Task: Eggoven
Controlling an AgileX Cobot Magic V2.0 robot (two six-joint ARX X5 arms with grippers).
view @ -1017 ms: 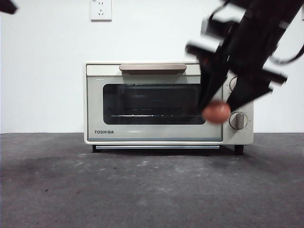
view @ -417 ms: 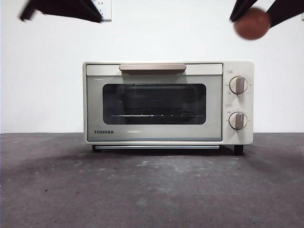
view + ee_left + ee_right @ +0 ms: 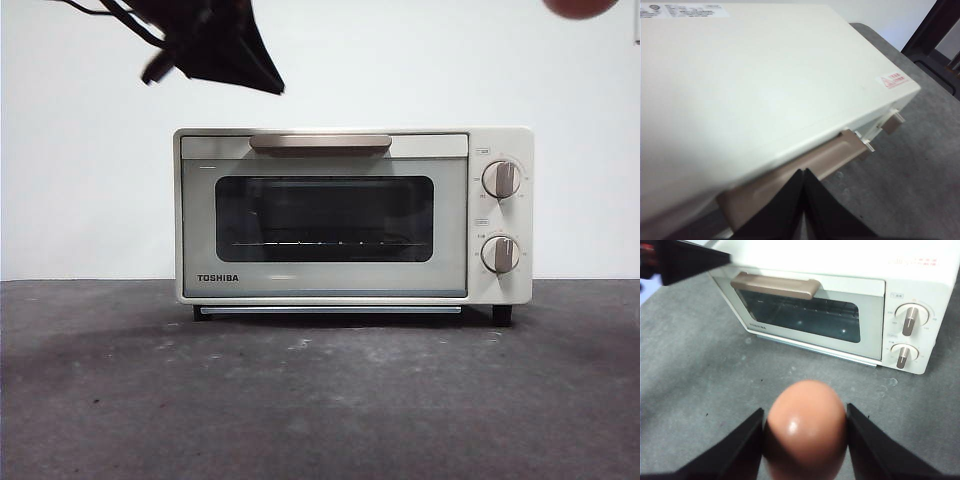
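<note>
From the front I am seeing the toaster oven (image 3: pixel 352 215) sitting door-closed on the tabletop (image 3: pixel 320 400), with what is probably the egg (image 3: pixel 580 7) peeking in at the top edge. My left gripper (image 3: pixel 803 172), jaws pressed together, is hovering above the handle (image 3: pixel 805 167). My right gripper (image 3: pixel 805 432) is clamping the egg (image 3: pixel 806 427) high before the oven.

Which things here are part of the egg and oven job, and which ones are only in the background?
For the job: egg, held in the right gripper; oven, door closed; handle; left gripper, jaws shut, above the handle.

Background: wall socket, mostly hidden by the arm; table.
</note>
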